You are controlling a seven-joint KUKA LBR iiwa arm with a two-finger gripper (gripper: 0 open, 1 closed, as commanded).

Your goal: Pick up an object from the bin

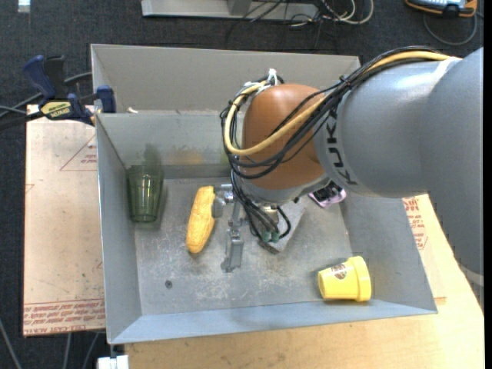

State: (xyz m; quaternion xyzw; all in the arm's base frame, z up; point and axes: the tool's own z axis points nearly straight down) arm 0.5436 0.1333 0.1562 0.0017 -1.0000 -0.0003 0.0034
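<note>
Down beside the corn cob (201, 219), the gripper (246, 244) (open or closed, can't tell) sits off-centre and might just shove it away.

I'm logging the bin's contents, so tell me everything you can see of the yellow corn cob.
The corn cob is yellow and looks like a plastic toy, elongated with rounded ends and a faintly textured surface, whole as far as shows. It lies flat on the bin floor, left of centre, its far end leaning slightly right. A green translucent cup stands apart on its left. The hand is close on its right; whether they touch cannot be told. Nothing lies on it.
</note>
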